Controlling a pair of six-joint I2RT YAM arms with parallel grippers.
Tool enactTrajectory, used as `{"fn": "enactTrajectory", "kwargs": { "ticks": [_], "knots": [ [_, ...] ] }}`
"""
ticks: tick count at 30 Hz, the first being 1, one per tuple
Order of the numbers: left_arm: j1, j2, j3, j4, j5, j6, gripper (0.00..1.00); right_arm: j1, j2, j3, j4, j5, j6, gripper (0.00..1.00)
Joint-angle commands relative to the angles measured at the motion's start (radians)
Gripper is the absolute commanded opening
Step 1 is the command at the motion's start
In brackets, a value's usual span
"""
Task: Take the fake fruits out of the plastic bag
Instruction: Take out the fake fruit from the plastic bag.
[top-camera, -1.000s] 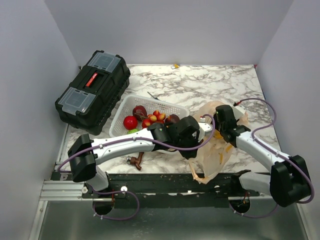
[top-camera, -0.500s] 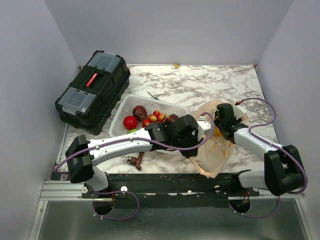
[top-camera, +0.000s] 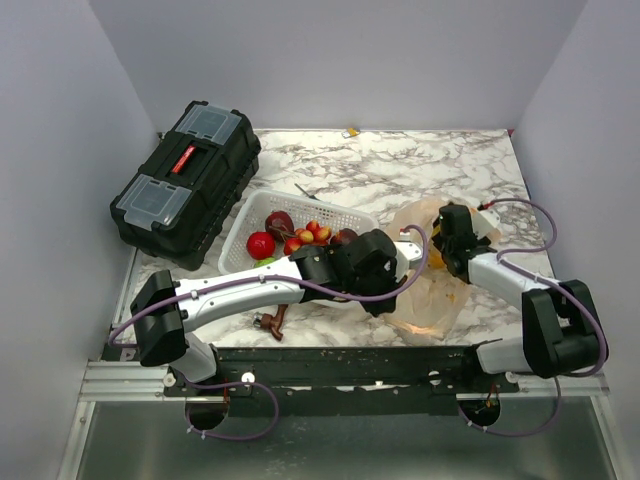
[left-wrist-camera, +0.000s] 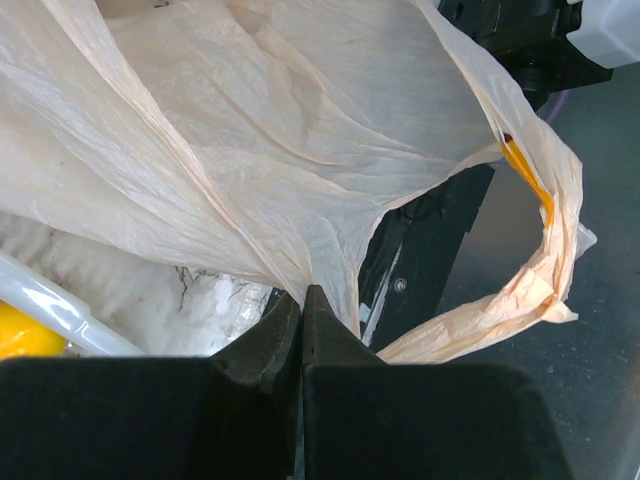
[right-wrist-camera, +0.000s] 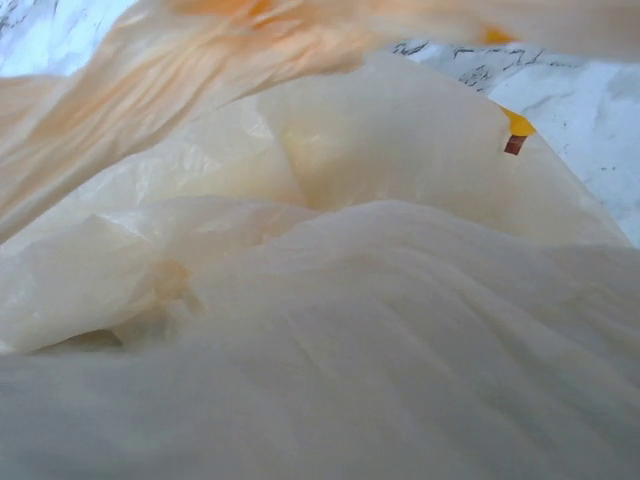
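The pale peach plastic bag (top-camera: 432, 305) lies crumpled at the front right of the table. My left gripper (top-camera: 388, 302) is shut on a fold of the bag; in the left wrist view the fingertips (left-wrist-camera: 303, 293) pinch the film (left-wrist-camera: 250, 150). My right gripper (top-camera: 447, 252) reaches into the bag's top, and its jaws are hidden by plastic. The right wrist view shows mostly bag film (right-wrist-camera: 330, 300). An orange-yellow shape (top-camera: 437, 264) shows through the bag. Fake fruits lie in the white basket (top-camera: 236, 240): a red one (top-camera: 260, 244), dark purple ones (top-camera: 280, 222), small red-yellow ones (top-camera: 311, 234).
A black toolbox (top-camera: 188, 182) stands at the back left. A small brown tap-shaped object (top-camera: 270, 322) lies near the front edge under my left arm. A thin tool (top-camera: 306, 192) lies behind the basket. The bag's loop handle (left-wrist-camera: 530, 290) hangs near the table's front edge.
The right arm has folded in, with its elbow moving to the left. The bag's lower end has drawn up from the front edge. The left gripper has hardly moved.
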Motion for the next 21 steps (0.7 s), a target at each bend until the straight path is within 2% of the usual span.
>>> {"fn": "enactTrajectory", "kwargs": {
  "ticks": [1,11,18,21],
  "knots": [
    [-0.025,-0.029,0.012,0.004,0.008,0.008,0.0,-0.028,0.051,-0.011,0.079,0.039,0.054,1.0],
    [-0.05,-0.016,0.01,0.004,0.007,0.009,0.0,-0.084,0.155,-0.004,0.194,-0.04,0.017,1.0],
    [-0.054,-0.014,0.014,0.001,0.002,0.012,0.0,-0.09,0.188,0.003,0.258,-0.063,-0.031,1.0],
    [-0.054,-0.013,0.014,0.001,0.002,0.011,0.0,-0.091,0.182,-0.006,0.314,-0.123,-0.089,1.0]
  ]
}}
